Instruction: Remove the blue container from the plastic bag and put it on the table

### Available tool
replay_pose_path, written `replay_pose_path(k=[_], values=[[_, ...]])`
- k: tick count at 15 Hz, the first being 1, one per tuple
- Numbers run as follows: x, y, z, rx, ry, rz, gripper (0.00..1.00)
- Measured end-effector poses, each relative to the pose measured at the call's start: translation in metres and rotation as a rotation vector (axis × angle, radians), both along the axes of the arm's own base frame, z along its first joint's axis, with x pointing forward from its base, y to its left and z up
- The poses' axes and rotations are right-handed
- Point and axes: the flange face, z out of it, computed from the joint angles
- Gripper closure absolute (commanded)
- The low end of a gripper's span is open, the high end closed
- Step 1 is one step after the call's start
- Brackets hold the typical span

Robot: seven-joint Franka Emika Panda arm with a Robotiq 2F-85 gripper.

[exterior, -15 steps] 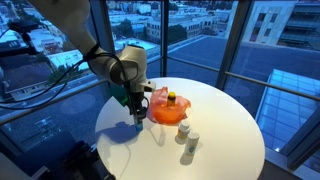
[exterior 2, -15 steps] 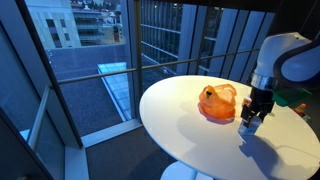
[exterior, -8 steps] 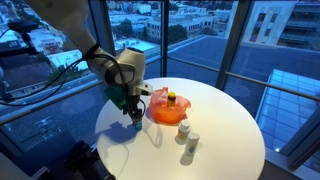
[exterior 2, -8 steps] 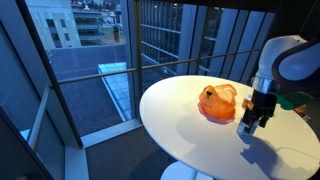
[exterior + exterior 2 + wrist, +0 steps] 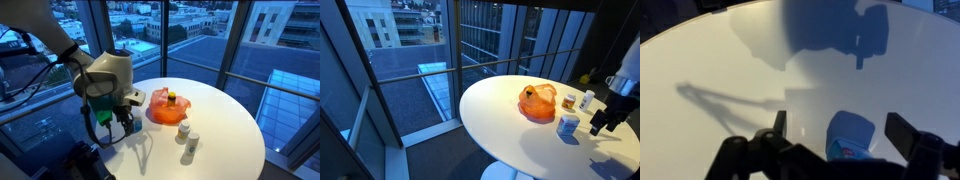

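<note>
The blue container stands upright on the white round table, beside the orange plastic bag. In the wrist view the container sits low in the picture, between the spread fingers and apart from them. My gripper is open and empty. In both exterior views it hangs just above the table, a little way back from the container. The bag lies crumpled with a small yellow bottle in it.
Two small white bottles stand on the table near the bag; they also show behind the blue container. Tall windows with a railing surround the table. The table top is under the gripper.
The gripper, which held the blue container next to the bag, has let it go and pulled back away from the bag. The container now stands alone on the table.
</note>
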Motion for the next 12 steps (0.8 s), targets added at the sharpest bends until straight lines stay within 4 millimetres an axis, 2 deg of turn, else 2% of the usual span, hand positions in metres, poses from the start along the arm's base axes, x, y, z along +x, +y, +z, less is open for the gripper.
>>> replay_pose_path(k=[4, 9, 12], values=[[0.023, -0.012, 0.061, -0.003, -0.159, -0.026, 0.00], [0.020, -0.029, 0.114, 0.006, -0.200, -0.063, 0.00], [0.029, -0.038, 0.148, 0.005, -0.170, -0.107, 0.00]])
